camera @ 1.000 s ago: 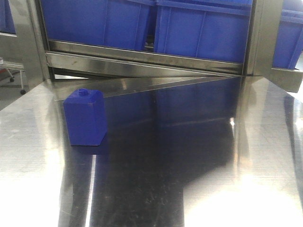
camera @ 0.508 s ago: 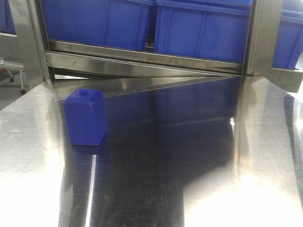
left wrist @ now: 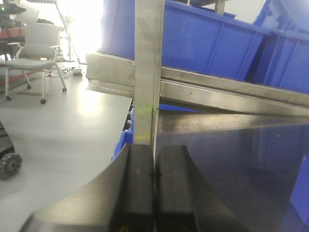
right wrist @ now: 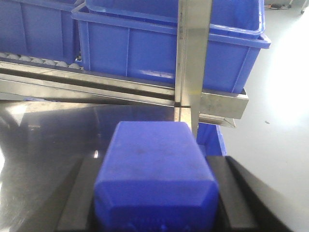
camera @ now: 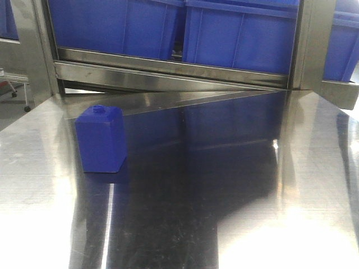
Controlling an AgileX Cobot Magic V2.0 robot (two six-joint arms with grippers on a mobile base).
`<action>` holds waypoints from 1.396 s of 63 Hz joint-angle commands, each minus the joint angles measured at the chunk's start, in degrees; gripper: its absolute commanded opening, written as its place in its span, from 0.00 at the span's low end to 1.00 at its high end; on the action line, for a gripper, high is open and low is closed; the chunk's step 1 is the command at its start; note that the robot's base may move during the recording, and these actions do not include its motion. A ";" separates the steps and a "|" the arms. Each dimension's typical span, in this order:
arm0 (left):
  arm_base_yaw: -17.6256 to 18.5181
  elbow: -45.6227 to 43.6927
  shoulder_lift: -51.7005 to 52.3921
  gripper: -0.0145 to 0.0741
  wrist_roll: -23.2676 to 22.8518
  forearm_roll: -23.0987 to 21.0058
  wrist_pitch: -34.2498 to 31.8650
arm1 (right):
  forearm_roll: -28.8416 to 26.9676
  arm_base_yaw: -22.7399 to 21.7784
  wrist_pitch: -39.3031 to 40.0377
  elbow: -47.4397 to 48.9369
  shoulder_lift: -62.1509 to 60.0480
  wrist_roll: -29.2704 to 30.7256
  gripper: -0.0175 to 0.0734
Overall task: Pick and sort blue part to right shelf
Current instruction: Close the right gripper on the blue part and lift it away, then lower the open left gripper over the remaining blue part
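Note:
In the right wrist view the blue part [right wrist: 153, 169] fills the space between my right gripper's [right wrist: 155, 162] black fingers [right wrist: 79, 193], which are shut on its sides; its sloped shoulders point toward the camera. Ahead of it stands the right shelf [right wrist: 106, 89], a steel rack carrying large blue crates [right wrist: 145, 48]. My left gripper [left wrist: 154, 151] is shut with nothing in it, facing a steel upright [left wrist: 146, 72]. Neither gripper shows in the front view.
A different blue block [camera: 101, 139] with a flat top and a small round stub stands on the steel table [camera: 224, 213] at the left. Blue crates [camera: 235, 36] sit on the rack behind the table. An office chair [left wrist: 41, 46] stands on the floor far left.

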State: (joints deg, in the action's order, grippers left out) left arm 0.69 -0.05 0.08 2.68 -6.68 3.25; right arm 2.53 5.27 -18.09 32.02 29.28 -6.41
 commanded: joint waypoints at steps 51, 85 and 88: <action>7.46 -36.43 -46.93 0.85 -6.59 1.47 13.17 | 0.76 -0.32 4.74 1.76 0.01 0.24 0.63; 18.33 -64.07 -72.52 0.90 -15.94 2.85 36.53 | 0.76 -0.32 4.74 1.76 0.01 0.24 0.63; 19.81 -66.25 -74.67 0.90 -17.09 4.07 38.05 | 0.76 -0.32 4.74 1.76 0.01 0.24 0.63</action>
State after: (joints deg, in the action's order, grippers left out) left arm 18.47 -61.83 -73.25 -11.71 -3.74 41.71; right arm 2.53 5.27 -18.12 32.02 29.28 -6.41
